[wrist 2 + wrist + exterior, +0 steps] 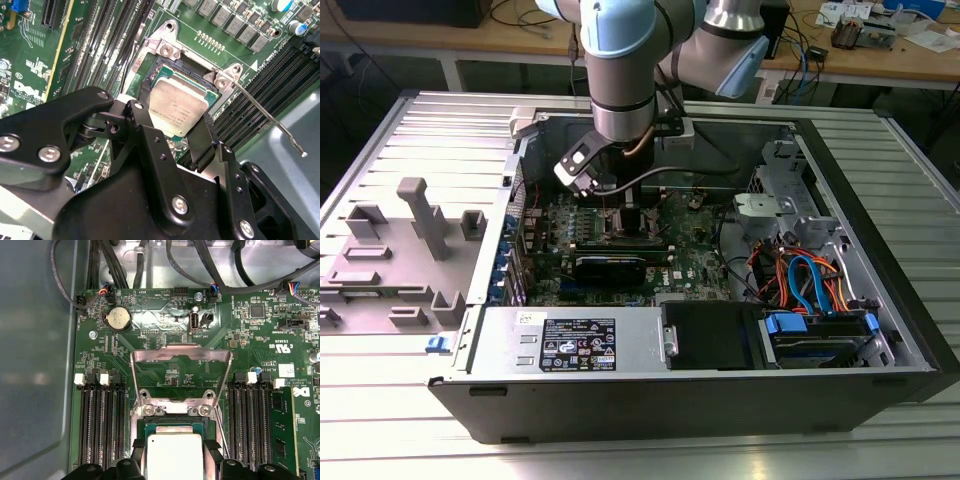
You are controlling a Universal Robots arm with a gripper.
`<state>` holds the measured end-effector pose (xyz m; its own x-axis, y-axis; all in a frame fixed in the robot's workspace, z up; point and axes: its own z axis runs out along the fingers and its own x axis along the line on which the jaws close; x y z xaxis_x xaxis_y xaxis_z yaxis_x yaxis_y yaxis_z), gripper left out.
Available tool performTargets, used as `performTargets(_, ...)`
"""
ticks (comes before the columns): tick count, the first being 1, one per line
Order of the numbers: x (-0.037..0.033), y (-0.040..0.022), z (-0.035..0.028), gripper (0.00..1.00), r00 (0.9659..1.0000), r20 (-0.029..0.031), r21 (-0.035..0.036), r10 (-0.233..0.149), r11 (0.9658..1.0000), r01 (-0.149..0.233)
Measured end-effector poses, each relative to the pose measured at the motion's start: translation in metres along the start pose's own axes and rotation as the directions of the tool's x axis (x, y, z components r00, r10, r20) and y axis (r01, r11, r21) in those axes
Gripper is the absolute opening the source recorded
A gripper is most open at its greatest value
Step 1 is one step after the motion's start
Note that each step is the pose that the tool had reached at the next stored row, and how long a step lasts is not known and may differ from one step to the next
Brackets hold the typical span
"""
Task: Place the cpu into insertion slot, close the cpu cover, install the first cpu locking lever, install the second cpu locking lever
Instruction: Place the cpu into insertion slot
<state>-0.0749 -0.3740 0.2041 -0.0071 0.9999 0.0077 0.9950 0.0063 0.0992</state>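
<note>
In both wrist views my gripper (172,120) (175,447) is shut on the cpu (177,105) (175,455), a silver square chip. One black finger presses each of two opposite edges. The chip sits level in or just over the insertion slot (156,64) (172,425); whether it is fully seated I cannot tell. The cpu cover (145,375), a silver frame plate, stands hinged open at the socket's far side. One thin locking lever (265,117) juts out free from a socket corner. In the exterior view the gripper (625,215) reaches down onto the green motherboard (700,260).
Long black memory slots (100,425) (252,425) flank the socket on both sides. The open computer case (880,250) walls in the board, with a power supply (575,340) in front and blue and orange cables (805,280) at the exterior view's right. A grey fixture (420,220) stands outside.
</note>
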Motion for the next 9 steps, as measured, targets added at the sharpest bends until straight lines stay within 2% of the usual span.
performTargets(9,-0.0001,-0.0005,0.0042,0.54,1.0000,0.0000,0.0000,0.000,1.0000,0.000)
